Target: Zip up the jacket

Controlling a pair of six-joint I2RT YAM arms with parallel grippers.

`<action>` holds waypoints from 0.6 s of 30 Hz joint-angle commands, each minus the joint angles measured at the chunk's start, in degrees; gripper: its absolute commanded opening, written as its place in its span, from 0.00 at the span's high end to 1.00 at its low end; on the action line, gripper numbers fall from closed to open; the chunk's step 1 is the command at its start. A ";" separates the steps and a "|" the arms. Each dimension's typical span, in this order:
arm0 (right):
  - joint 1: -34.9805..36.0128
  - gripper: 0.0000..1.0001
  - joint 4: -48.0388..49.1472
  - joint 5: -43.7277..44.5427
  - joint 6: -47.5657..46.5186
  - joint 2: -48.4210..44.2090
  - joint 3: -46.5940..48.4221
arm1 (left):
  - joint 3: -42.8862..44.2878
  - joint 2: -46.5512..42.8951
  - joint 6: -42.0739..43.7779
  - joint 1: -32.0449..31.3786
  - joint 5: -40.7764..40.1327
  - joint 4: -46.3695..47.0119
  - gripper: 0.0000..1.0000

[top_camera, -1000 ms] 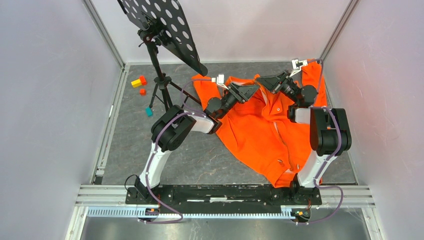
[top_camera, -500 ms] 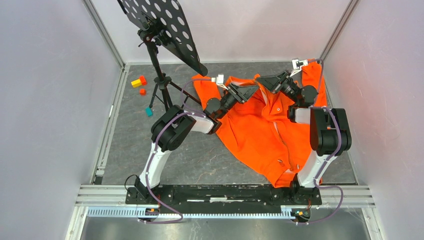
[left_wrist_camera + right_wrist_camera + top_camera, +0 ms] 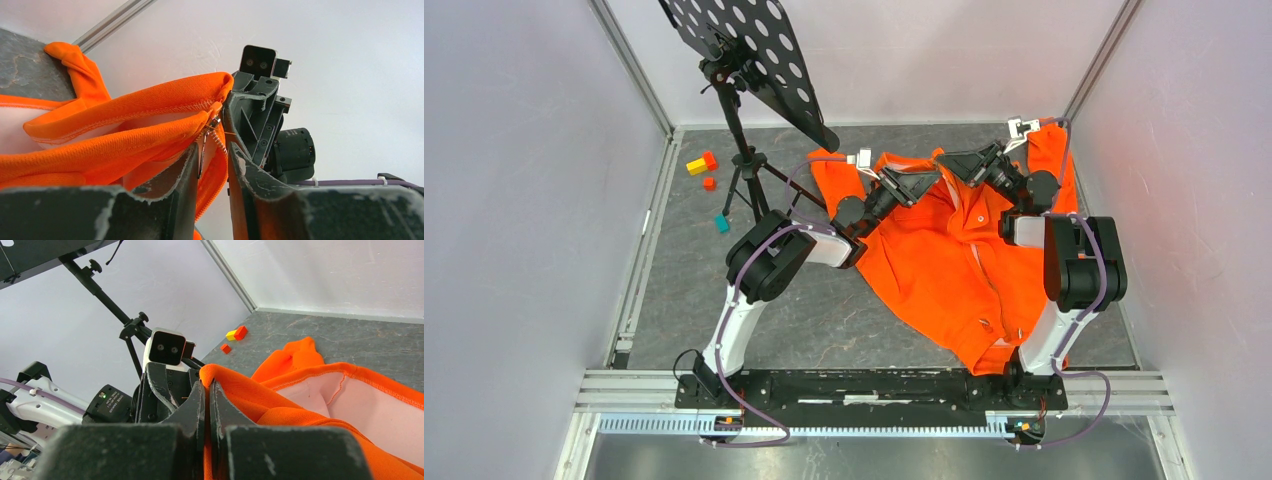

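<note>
- The jacket (image 3: 944, 260) lies crumpled on the grey bench (image 3: 824, 310), to the right of the black stand (image 3: 742, 150). It runs from the far wall down to the right arm's base.
- Its far end, right of the stand's perforated plate, is lifted off the bench between the two tools, which meet tip to tip there.
- The right tool (image 3: 206, 390) has its fingers pressed together on a fold of the jacket's orange edge. The cloth bulges out just above the fingertips, and the pale lining falls away to one side.
- In the left wrist view that same pinched corner sits at the top of the raised hem, touching the right tool's dark body.
- The left tool (image 3: 211, 165) has its fingers drawn close, with only a narrow slot between them. The zipper edge (image 3: 216, 137), with its light teeth, passes down through that slot.
- A metal pull tab (image 3: 202, 150) hangs in the slot just beside the left-hand finger. I cannot tell whether the pads actually press on the cloth or the tab.
- From above, the left tool (image 3: 929, 176) reaches in from the stand's side and the right tool (image 3: 952, 160) from the side away from it.
- A knotted-looking sleeve end (image 3: 75, 65) rests on the bench against the wall.
- Small coloured blocks (image 3: 702, 165) lie on the bench to the left of the stand's legs, well apart from the jacket.
</note>
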 commanded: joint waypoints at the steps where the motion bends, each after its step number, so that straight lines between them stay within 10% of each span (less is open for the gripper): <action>1: 0.09 1.00 6.43 -0.22 0.94 0.48 2.25 | -0.21 0.78 -1.87 1.54 0.06 1.70 0.66; 18: 0.38 1.00 6.92 -0.06 1.56 0.58 2.21 | -1.57 0.60 -2.04 1.53 -1.41 -0.37 0.93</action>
